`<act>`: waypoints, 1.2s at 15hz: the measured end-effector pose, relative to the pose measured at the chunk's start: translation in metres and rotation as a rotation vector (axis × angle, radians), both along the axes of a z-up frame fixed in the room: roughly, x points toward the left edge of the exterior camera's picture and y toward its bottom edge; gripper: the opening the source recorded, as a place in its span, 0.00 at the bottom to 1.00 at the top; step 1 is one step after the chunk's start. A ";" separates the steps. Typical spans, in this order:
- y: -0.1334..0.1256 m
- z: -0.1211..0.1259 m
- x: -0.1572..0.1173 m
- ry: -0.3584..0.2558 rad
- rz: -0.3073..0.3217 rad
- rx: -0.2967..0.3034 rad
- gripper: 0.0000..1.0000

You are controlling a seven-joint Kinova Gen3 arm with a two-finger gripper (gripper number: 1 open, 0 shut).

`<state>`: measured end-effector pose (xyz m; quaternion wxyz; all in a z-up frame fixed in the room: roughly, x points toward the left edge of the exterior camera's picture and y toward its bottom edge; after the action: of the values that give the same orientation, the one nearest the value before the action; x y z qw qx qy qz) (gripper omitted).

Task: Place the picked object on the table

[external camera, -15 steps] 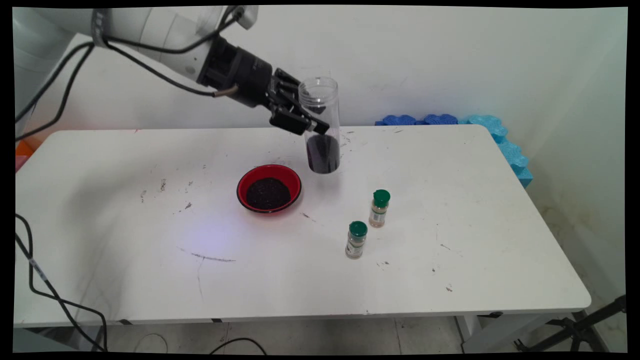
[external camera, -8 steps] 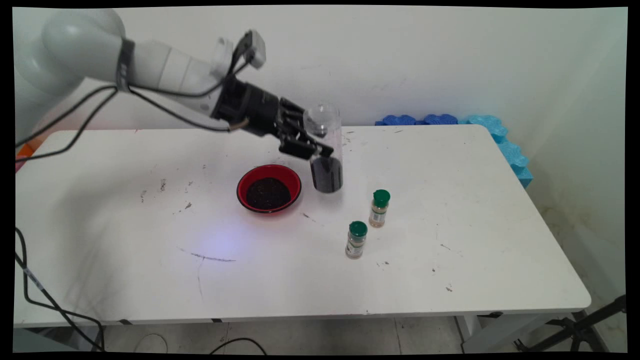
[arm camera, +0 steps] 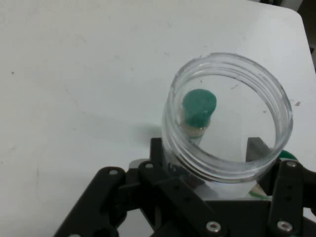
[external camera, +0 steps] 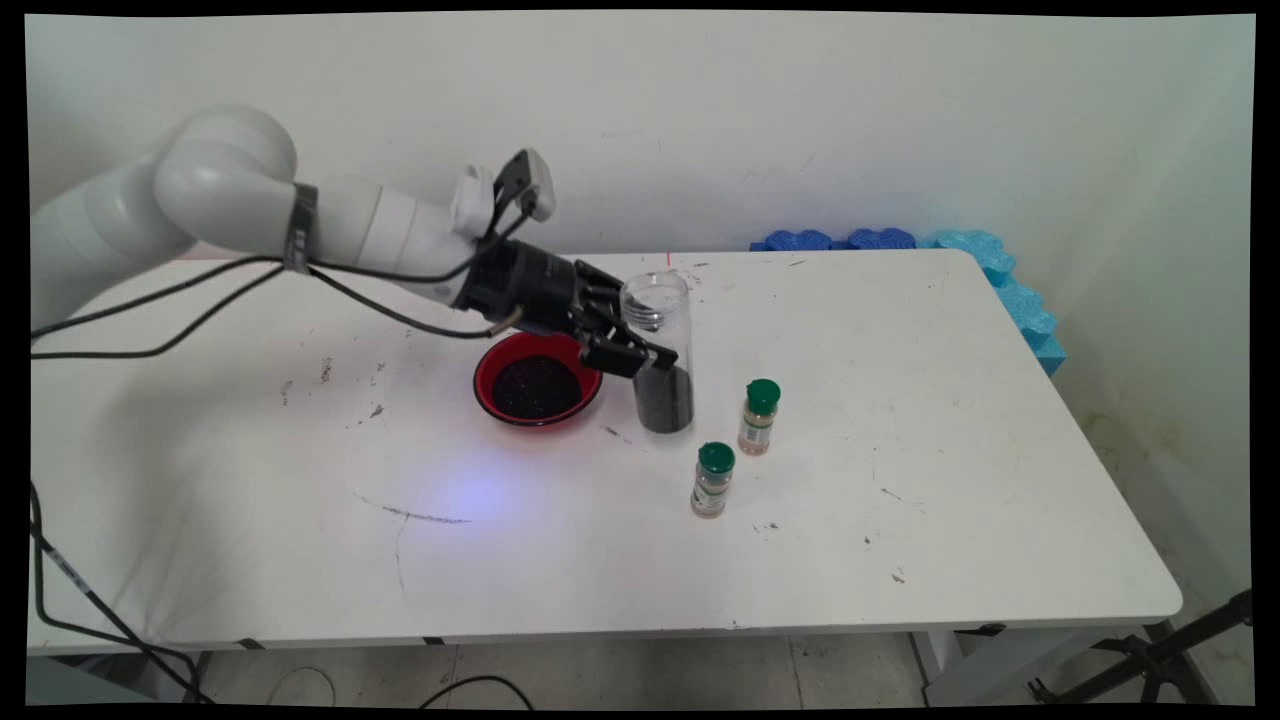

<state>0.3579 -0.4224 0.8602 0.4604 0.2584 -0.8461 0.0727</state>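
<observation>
My gripper (external camera: 645, 358) is shut on a tall clear jar (external camera: 660, 352) with dark grains in its lower part. The jar stands upright with its base at or just above the table, right of a red bowl (external camera: 538, 378) holding the same dark grains. In the hand view the jar's open mouth (arm camera: 228, 114) fills the middle, with the black fingers (arm camera: 163, 177) clamped on its sides. Two small spice bottles with green caps stand close by: one (external camera: 759, 416) right of the jar, the other (external camera: 712, 479) nearer the front. One green cap (arm camera: 199, 106) shows through the jar's wall.
The white table (external camera: 900, 520) carries scuffs and dark marks. Blue foam pieces (external camera: 900, 242) lie along the far right edge by the wall. Black cables hang from the arm and trail down at the left (external camera: 60, 560).
The arm has come down almost straight with the jar, from a little above the table to the spot beside the bowl. The bowl and bottles have stayed put.
</observation>
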 end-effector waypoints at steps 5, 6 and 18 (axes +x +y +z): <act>0.000 -0.026 -0.007 0.004 0.014 0.015 0.00; 0.000 -0.029 -0.007 0.004 0.015 0.016 0.00; -0.005 -0.058 -0.017 0.007 0.025 0.024 1.00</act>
<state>0.3411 -0.4274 0.8021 0.4591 0.2748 -0.8421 0.0674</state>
